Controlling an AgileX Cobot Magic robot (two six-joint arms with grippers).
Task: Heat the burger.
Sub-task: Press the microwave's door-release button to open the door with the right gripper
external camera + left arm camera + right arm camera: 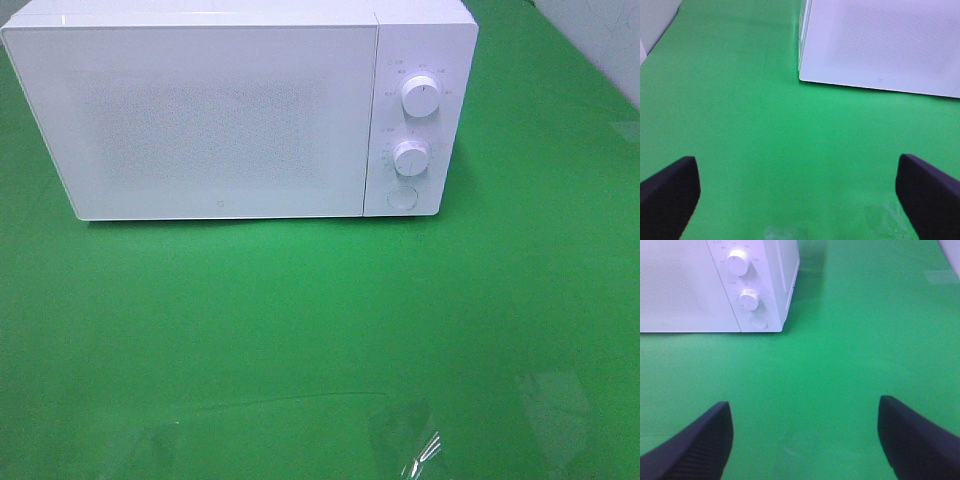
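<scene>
Our left gripper (796,165) and right gripper (804,405) are gaping, showing only in wrist views; upper frame, we're counting one microwave (200,120), two knobs (420,96).

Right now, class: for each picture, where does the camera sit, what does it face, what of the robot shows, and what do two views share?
High camera: above the table, looking down on the front of the closed microwave; no robot parts.
Left wrist: low, facing the microwave's door corner; open left gripper.
Right wrist: low, facing its knobs; open right gripper.
Shared: high and right wrist views both show the knobs.
</scene>
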